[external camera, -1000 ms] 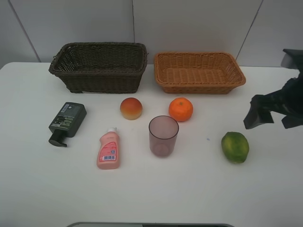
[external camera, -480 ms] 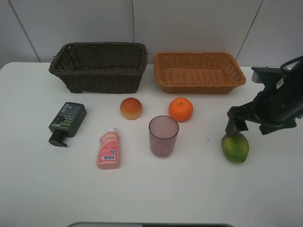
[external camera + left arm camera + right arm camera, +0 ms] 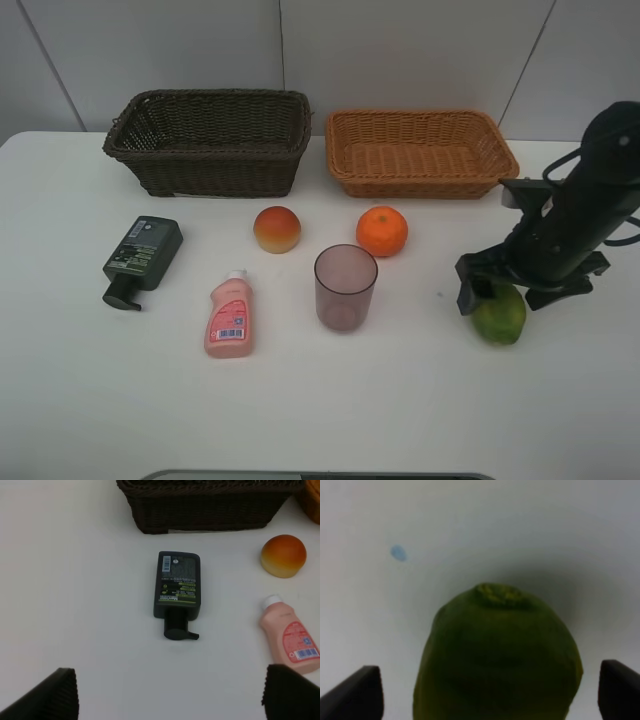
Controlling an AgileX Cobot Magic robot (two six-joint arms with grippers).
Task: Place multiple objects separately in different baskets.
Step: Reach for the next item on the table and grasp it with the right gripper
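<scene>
Squarely between the spread fingers of the right gripper (image 3: 500,290) lies the green lime-like fruit (image 3: 499,313), resting on the white table (image 3: 320,400) toward its right side, in front of the light tan basket (image 3: 420,185) and off to that basket's right. The right wrist view shows the fruit (image 3: 497,655) filling the gap, its nubbed end pointing away from the wrist. Table shows between each dark fingertip and the skin, so the jaws stand wide and grip nothing. The fruit's long axis appears to run along the gap, not across it, so a closing move would likely meet its narrower sides.

The right arm is plainly the nearer one, and the tan basket is the closer of the two baskets. The dark brown basket (image 3: 210,165) sits well apart at the back left.

Across the table, the left gripper (image 3: 167,697) hovers open and empty short of the dark green pump bottle (image 3: 177,587), which lies flat with its pump end toward the wrist. The orange (image 3: 382,231), the peach-like fruit (image 3: 277,229), the purplish tumbler (image 3: 345,287) and the pink bottle (image 3: 229,316) lie on the table, and nothing shows inside either basket.
</scene>
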